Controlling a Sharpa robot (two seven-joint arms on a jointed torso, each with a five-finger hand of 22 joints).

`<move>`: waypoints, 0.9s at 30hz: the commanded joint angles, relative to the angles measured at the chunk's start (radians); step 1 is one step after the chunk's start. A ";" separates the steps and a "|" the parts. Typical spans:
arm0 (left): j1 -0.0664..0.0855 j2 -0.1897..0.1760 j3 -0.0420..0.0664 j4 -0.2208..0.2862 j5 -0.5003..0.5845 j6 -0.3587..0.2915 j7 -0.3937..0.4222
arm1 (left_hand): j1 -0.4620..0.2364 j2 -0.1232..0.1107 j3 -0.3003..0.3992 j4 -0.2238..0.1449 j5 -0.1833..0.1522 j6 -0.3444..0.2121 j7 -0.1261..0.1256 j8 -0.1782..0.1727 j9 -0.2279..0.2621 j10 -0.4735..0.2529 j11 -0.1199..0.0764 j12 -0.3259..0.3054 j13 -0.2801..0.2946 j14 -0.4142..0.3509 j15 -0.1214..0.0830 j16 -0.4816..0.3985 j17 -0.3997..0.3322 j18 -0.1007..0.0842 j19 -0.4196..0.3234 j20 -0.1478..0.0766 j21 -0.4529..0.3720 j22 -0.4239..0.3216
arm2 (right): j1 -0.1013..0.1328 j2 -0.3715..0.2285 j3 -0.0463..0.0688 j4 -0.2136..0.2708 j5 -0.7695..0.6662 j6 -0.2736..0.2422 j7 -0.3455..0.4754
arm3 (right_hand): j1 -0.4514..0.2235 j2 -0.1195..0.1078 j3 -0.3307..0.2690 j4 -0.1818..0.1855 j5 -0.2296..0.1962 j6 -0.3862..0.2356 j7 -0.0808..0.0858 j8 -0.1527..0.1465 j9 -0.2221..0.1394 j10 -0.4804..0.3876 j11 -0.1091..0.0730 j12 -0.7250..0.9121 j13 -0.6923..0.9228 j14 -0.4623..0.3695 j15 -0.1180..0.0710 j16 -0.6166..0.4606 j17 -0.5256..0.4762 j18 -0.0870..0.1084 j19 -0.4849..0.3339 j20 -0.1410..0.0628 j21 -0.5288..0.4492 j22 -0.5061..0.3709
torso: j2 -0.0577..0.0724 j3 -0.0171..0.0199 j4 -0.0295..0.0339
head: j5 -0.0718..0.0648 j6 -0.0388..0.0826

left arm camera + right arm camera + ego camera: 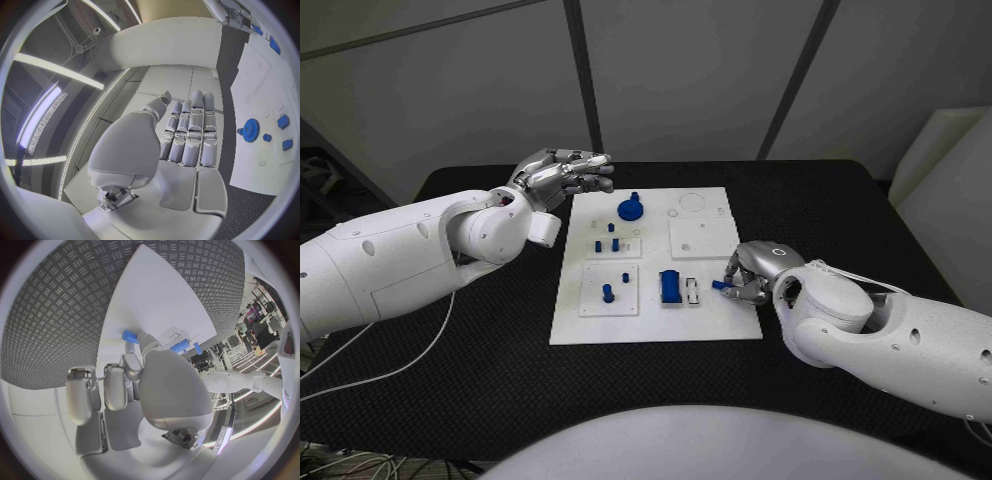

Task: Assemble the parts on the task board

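While the right hand (754, 272) pinches a small blue peg (129, 335) over the white board (574, 325), the left hand (564, 175), fingers together and empty, hovers beside a blue gear (250, 130).

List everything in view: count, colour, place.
table: one, black, under everything.
task board: one, white, middle of the table.
gear: one, blue, far end of the board.
small pegs: a few, blue, left half of the board; exact count unclear.
block: one, blue, near middle of the board.
small part: one, blue, pinched by the right hand at the board's right edge.
left hand: silver, raised by the board's far left corner, holding nothing.
right hand: silver.
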 commanded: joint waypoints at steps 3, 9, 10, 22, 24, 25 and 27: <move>0.001 -0.001 0.001 0.003 0.003 0.013 0.000 | -0.006 0.004 -0.005 0.001 -0.006 -0.010 0.000 -0.004 -0.002 -0.009 0.000 -0.006 0.000 0.005 0.000 -0.004 0.002 -0.014 0.000 0.009 -0.007 -0.002 | -0.007 -0.002 -0.008 -0.003 0.009 0.026 -0.029 | 0.015 0.018 0.015 -0.018 0.015 0.028 -0.018 0.003 0.001 0.000 -0.010 0.006 0.000 0.053 -0.004 0.008 0.005 -0.007 0.105 -0.005 0.003 0.263 | -0.001 -0.0003 -0.0002 | 0.001 0.000; 0.001 -0.002 0.001 0.004 0.003 0.013 0.000 | -0.006 0.004 -0.005 0.001 -0.006 -0.010 0.000 -0.004 -0.002 -0.009 0.000 -0.006 0.000 0.005 0.000 -0.004 0.002 -0.014 0.000 0.009 -0.007 -0.002 | -0.007 -0.021 -0.007 0.033 0.023 -0.067 -0.024 | -0.029 0.017 0.011 -0.008 0.028 0.041 -0.026 0.003 0.000 0.013 -0.016 0.024 0.011 0.057 -0.008 0.016 0.019 -0.007 0.105 -0.007 0.003 0.263 | -0.001 0.0000 -0.0009 | 0.000 0.000; 0.001 -0.002 0.001 0.004 0.003 0.013 0.000 | -0.006 0.004 -0.005 0.001 -0.006 -0.010 0.000 -0.004 -0.002 -0.009 0.000 -0.006 0.000 0.005 0.000 -0.004 0.002 -0.014 0.000 0.009 -0.007 -0.002 | -0.007 -0.027 -0.007 0.042 0.034 -0.084 -0.019 | -0.034 0.017 0.011 -0.006 0.029 0.042 -0.026 0.002 0.000 0.015 -0.016 0.027 0.013 0.057 -0.008 0.017 0.020 -0.007 0.105 -0.007 0.003 0.263 | -0.001 -0.0003 -0.0008 | -0.001 0.000; 0.001 -0.004 0.001 0.007 0.003 0.012 0.001 | -0.005 0.005 -0.005 0.000 -0.006 -0.011 0.000 -0.004 -0.002 -0.009 0.000 -0.006 0.000 0.005 0.000 -0.005 0.002 -0.014 0.000 0.009 -0.007 -0.003 | -0.006 -0.053 -0.005 0.114 0.192 -0.216 0.018 | -0.066 0.014 0.009 0.007 0.038 0.048 -0.028 0.000 -0.001 0.020 -0.018 0.032 0.017 0.057 -0.010 0.018 0.022 -0.007 0.105 -0.010 0.003 0.263 | 0.000 -0.0002 0.0001 | -0.002 0.000; 0.001 -0.005 0.001 0.008 0.003 0.011 0.000 | -0.005 0.005 -0.005 0.000 -0.006 -0.011 0.000 -0.004 -0.002 -0.009 0.000 -0.006 0.000 0.005 0.000 -0.005 0.002 -0.014 0.000 0.009 -0.007 -0.003 | -0.006 -0.051 -0.005 0.113 0.212 -0.211 0.015 | -0.078 0.012 0.007 0.013 0.038 0.050 -0.028 0.000 -0.002 0.023 -0.019 0.037 0.020 0.058 -0.010 0.021 0.025 -0.007 0.105 -0.010 0.003 0.263 | 0.001 -0.0007 -0.0006 | 0.000 0.000; 0.001 -0.005 0.001 0.008 0.003 0.011 0.000 | -0.005 0.005 -0.005 0.000 -0.006 -0.011 0.000 -0.004 -0.002 -0.009 0.000 -0.006 0.000 0.005 0.000 -0.005 0.002 -0.014 0.000 0.009 -0.007 -0.003 | -0.006 -0.049 -0.005 0.111 0.222 -0.207 0.013 | -0.086 0.010 0.005 0.017 0.039 0.052 -0.029 0.000 -0.002 0.024 -0.019 0.039 0.021 0.059 -0.010 0.022 0.028 -0.007 0.105 -0.010 0.003 0.263 | 0.001 -0.0012 -0.0005 | 0.000 0.000; 0.001 -0.005 0.001 0.008 0.003 0.011 0.000 | -0.005 0.005 -0.005 0.000 -0.006 -0.011 0.000 -0.004 -0.002 -0.009 0.000 -0.006 0.000 0.005 0.000 -0.005 0.002 -0.014 0.000 0.009 -0.007 -0.003 | -0.006 -0.043 -0.005 0.105 0.245 -0.195 0.010 | -0.099 0.009 0.003 0.025 0.038 0.056 -0.030 0.000 -0.002 0.027 -0.019 0.045 0.025 0.060 -0.011 0.027 0.035 -0.007 0.105 -0.011 0.003 0.263 | 0.001 -0.0012 0.0002 | -0.001 0.000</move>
